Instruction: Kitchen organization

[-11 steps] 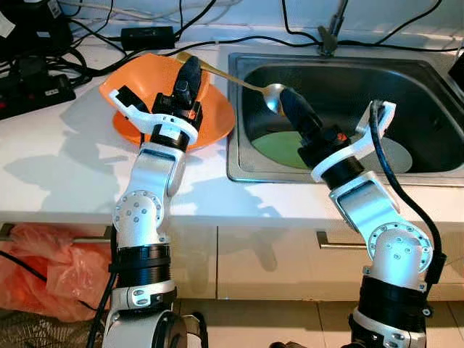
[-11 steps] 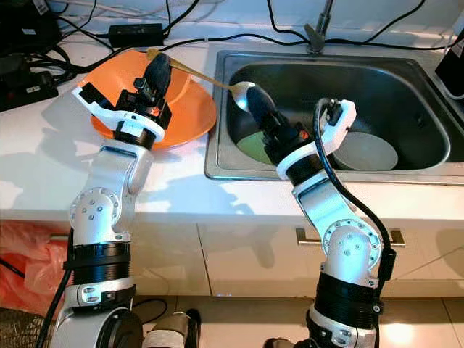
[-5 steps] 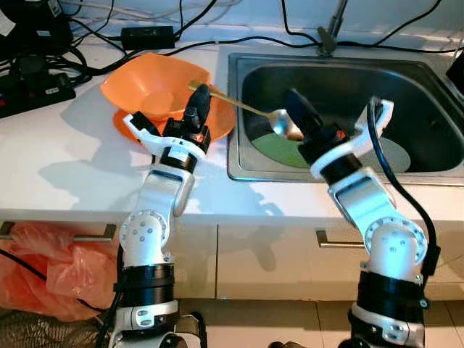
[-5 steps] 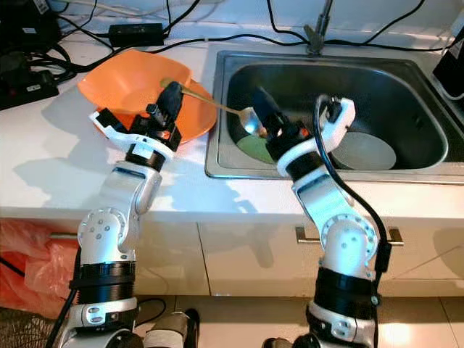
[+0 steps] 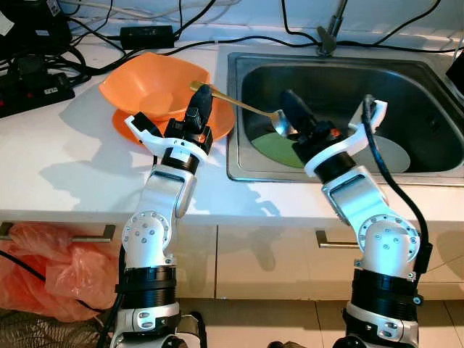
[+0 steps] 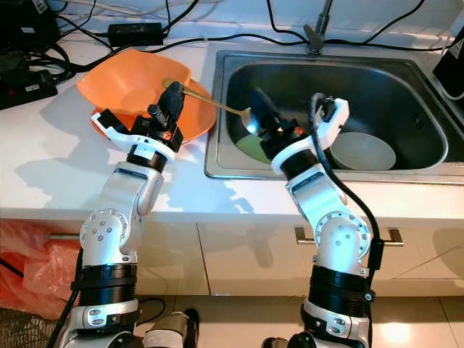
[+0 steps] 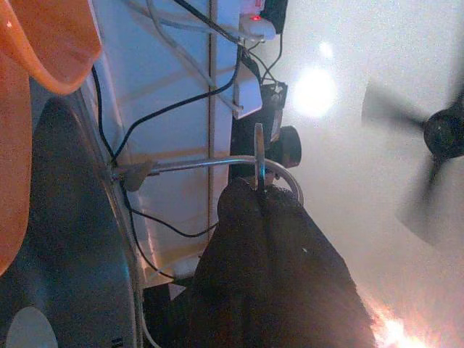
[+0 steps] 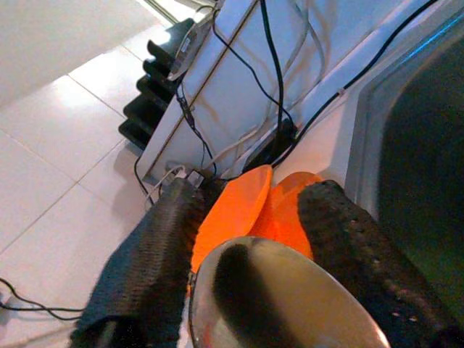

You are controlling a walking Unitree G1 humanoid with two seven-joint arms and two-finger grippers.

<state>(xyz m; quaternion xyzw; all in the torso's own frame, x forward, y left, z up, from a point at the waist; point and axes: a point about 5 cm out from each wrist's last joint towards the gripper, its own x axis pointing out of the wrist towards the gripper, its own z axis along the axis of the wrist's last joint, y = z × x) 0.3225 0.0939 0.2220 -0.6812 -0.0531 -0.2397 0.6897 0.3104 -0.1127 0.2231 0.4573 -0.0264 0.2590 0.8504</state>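
Note:
A gold-toned spoon (image 5: 246,109) hangs level over the gap between counter and sink. My left gripper (image 5: 202,98) is shut on its handle, just in front of the orange bowl (image 5: 152,83); the thin handle end (image 7: 259,156) sticks out past the closed fingers in the left wrist view. My right gripper (image 5: 288,107) reaches in over the sink (image 5: 413,80) and stands open, with the spoon's bowl (image 8: 283,297) lying between its two spread fingers (image 8: 156,254). I cannot tell whether they touch it.
The orange bowl rests on an orange plate (image 5: 217,123) on the white counter. In the sink lie a green plate (image 5: 272,148) and a grey plate (image 5: 399,156). A tap (image 5: 330,32), cables and a power strip (image 5: 32,83) line the back.
A second ago the left gripper held the spoon over the orange bowl; it has drawn back toward the counter's front. The right gripper has barely moved; the spoon's bowl lies between its fingers.

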